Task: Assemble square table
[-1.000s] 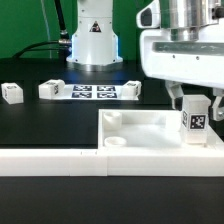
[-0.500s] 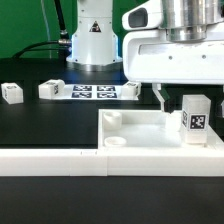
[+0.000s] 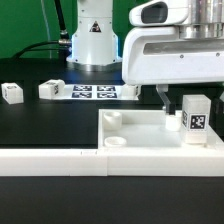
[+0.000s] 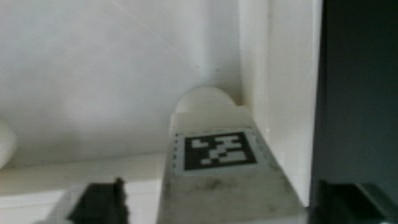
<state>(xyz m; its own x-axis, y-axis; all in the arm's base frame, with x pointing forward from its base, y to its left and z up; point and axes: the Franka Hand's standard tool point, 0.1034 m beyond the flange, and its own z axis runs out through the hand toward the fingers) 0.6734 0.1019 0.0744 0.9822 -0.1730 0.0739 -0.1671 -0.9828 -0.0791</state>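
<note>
ASSEMBLY IN PROGRESS: The Franka arm's gripper hangs over a tagged white leg. Its fingers are spread to either side, a gap shows on both flanks in the wrist view, and they pinch nothing. The leg stands upright inside the raised rim of the tabletop slab, toward the exterior view's right. Whether its foot sits fully in a corner hole cannot be told. A spare leg lies well apart on the black worktop, just beside the marker board. The danger lies in the slim clearance. A lift that drifts sideways could let a finger catch the leg and tip or unseat it, and an off-centre squeeze could shove it askew. If the leg is only loosely seated, either knock would likely topple it.
</note>
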